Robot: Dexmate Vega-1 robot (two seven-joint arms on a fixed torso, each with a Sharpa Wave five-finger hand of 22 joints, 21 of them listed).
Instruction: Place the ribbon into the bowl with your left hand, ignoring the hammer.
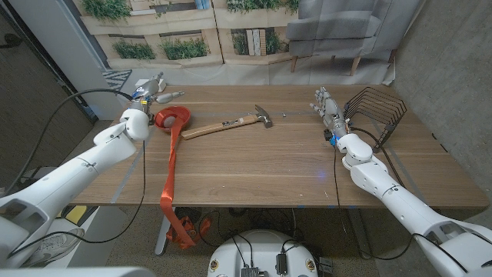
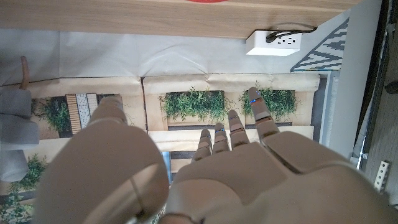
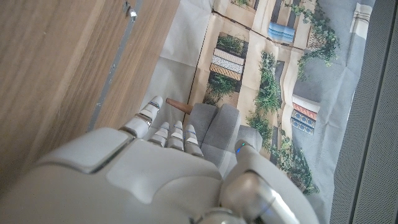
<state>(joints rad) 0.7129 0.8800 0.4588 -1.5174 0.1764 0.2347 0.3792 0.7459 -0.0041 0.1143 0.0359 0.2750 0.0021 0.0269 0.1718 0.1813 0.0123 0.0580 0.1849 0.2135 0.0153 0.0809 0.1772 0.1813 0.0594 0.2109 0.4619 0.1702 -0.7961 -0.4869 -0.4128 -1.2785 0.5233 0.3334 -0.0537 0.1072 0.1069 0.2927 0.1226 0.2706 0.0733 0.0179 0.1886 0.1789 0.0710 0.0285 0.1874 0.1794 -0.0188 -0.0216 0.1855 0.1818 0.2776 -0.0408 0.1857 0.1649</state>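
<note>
Head view shows one red bowl (image 1: 174, 118), one orange-red ribbon (image 1: 170, 178), one hammer (image 1: 228, 125) and one black wire rack (image 1: 376, 114) on the wooden desk (image 1: 284, 165). One end of the ribbon lies in the bowl, together with a small white thing I cannot make out. From there the ribbon runs straight toward the desk's near edge and hangs over it, so its long axis goes from the far side to the near side. The hammer lies just beside the bowl, wooden handle toward the bowl, metal head away from it. The left hand (image 1: 151, 90) is by the bowl's far side with fingers spread, holding nothing. The right hand (image 1: 327, 105) is near the rack, fingers straight and apart, holding nothing.
</note>
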